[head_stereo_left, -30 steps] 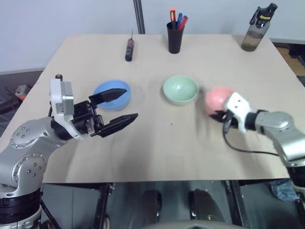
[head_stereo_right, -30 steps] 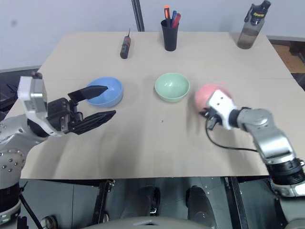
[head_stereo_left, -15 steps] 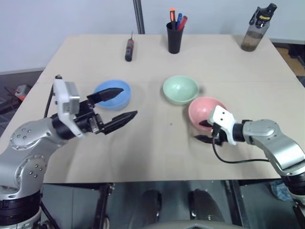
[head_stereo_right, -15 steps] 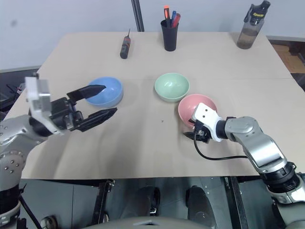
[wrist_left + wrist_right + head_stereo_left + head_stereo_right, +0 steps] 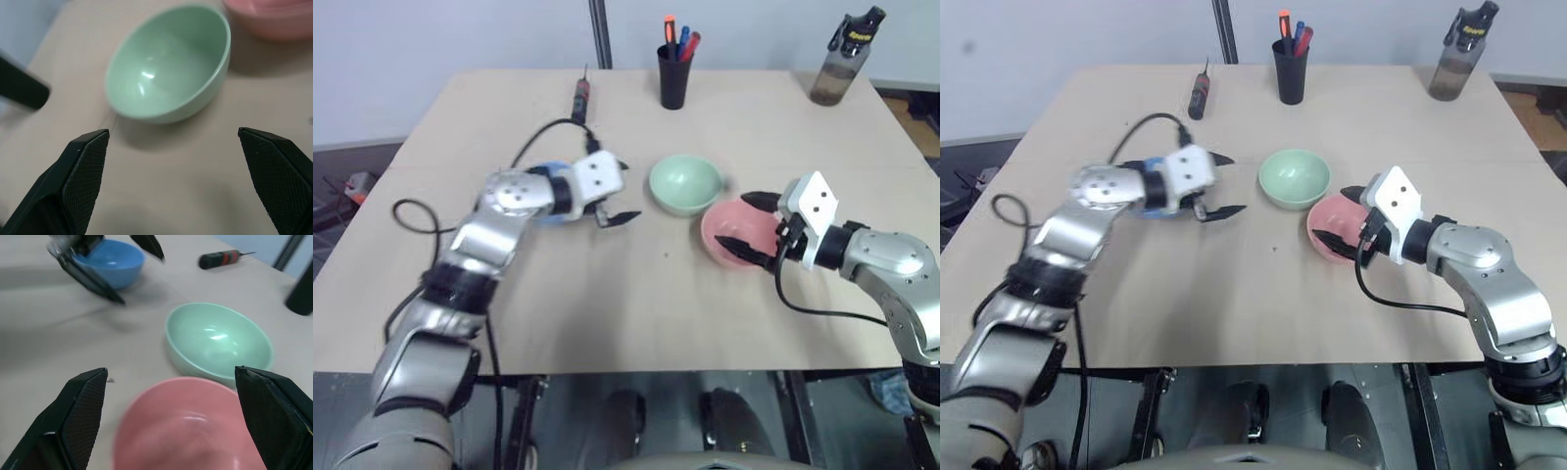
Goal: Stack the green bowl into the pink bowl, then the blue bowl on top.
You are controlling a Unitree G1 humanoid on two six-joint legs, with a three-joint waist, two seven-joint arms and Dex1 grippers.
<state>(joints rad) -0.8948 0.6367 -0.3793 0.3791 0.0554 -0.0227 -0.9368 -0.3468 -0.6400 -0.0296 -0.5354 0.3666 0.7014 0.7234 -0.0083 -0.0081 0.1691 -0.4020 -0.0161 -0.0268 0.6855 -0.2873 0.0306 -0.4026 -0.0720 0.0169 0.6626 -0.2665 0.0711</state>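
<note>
Tan table (image 5: 607, 313), right-wrist screwdriver (image 5: 222, 258) (left-wrist: green bowl (image 5: 171, 73))

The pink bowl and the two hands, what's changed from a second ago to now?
The right hand carried the pink bowl toward the middle, set it upright beside the green bowl, let go and opened. The left hand, open throughout, swung past the blue bowl toward the green bowl. The green and blue bowls, screwdriver, pen cup and bottle stayed put.
</note>
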